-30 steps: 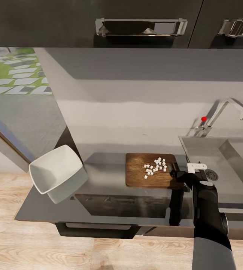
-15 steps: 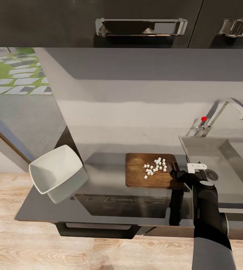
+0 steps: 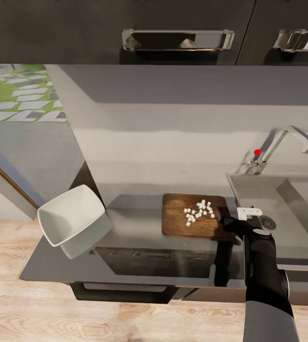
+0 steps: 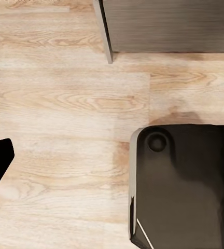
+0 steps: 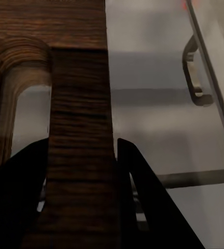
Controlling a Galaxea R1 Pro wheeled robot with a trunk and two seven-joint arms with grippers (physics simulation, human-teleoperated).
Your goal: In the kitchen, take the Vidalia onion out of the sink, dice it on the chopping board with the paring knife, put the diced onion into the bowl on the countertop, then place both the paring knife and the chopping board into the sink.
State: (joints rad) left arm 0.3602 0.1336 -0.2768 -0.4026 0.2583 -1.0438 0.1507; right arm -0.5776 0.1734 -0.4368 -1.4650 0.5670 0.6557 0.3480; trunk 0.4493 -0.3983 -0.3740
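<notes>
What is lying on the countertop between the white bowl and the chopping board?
Nothing: in the head view, the stretch of countertop between the bowl and the chopping board is bare grey surface. The diced onion sits on the board itself.

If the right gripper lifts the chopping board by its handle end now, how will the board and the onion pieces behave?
The chopping board looks like rigid wood, so it probably will not bend. The right gripper clamps one end, so the far end may sag. The loose diced onion would likely slide.
</notes>
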